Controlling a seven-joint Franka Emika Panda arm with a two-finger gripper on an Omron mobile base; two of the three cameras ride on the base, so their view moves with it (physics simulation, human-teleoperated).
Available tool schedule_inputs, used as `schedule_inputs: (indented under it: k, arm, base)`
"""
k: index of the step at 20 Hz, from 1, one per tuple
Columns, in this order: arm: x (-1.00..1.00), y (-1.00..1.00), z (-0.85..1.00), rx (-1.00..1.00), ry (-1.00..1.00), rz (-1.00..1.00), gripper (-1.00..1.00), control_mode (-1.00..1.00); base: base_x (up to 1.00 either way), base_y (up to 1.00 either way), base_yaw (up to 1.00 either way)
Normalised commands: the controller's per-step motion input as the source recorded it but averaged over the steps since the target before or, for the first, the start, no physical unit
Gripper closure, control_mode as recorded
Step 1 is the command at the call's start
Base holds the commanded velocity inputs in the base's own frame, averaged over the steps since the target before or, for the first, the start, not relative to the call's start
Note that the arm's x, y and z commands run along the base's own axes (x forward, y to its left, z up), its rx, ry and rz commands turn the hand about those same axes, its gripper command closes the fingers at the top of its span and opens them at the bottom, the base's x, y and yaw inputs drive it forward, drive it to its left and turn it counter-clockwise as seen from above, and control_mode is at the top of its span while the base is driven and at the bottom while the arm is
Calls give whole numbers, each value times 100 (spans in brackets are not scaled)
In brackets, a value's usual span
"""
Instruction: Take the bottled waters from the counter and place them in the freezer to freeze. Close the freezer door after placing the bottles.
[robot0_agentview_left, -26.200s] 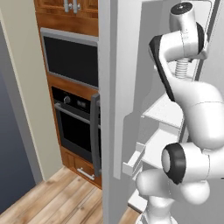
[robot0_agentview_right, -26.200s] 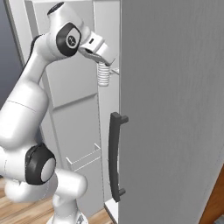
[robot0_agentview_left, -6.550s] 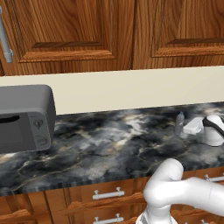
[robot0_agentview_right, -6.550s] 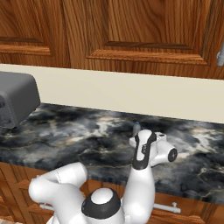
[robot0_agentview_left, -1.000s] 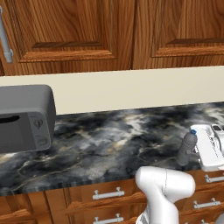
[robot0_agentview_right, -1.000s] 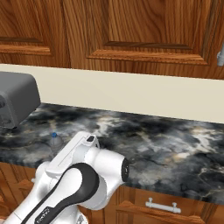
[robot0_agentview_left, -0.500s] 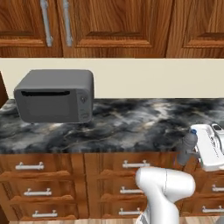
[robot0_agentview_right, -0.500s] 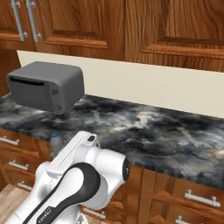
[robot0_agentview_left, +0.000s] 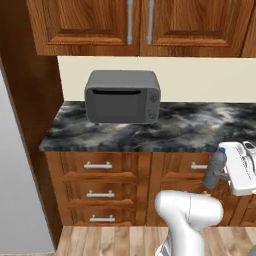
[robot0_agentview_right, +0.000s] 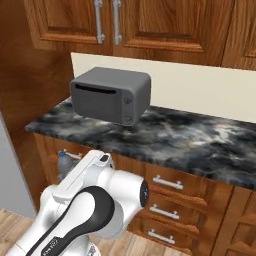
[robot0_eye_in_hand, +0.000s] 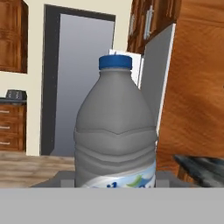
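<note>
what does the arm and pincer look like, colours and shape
The arm is made of glossy white rounded segments with a black band curving around one joint. The pincer hangs off a boxy white hand with small dark details. No cables are visible.

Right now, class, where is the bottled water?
The bottled water is off the counter, held in the gripper before the drawers, right of the toaster.

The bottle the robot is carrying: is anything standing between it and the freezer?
Nothing visible does. In the hand view, the bottle sits upright in the tool, and past it the freezer stands ahead with open floor before it.
</note>
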Motion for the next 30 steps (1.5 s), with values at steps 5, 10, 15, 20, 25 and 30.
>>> schedule_inputs:
  k: [5, 10, 15, 20, 25, 30]
  arm:
    - [0, 0, 0, 0, 0, 0, 100, 100]
    - [0, 0, 0, 0, 0, 0, 100, 100]
    - [0, 0, 0, 0, 0, 0, 100, 100]
    - [0, 0, 0, 0, 0, 0, 100, 100]
    - [0, 0, 0, 0, 0, 0, 100, 100]
    - [0, 0, 0, 0, 0, 0, 100, 100]
  base:
    - [1, 100, 7]
    - [3, 100, 3]
    - [3, 100, 0]
    - [9, 100, -1]
    - [0, 100, -5]
    - [2, 100, -4]
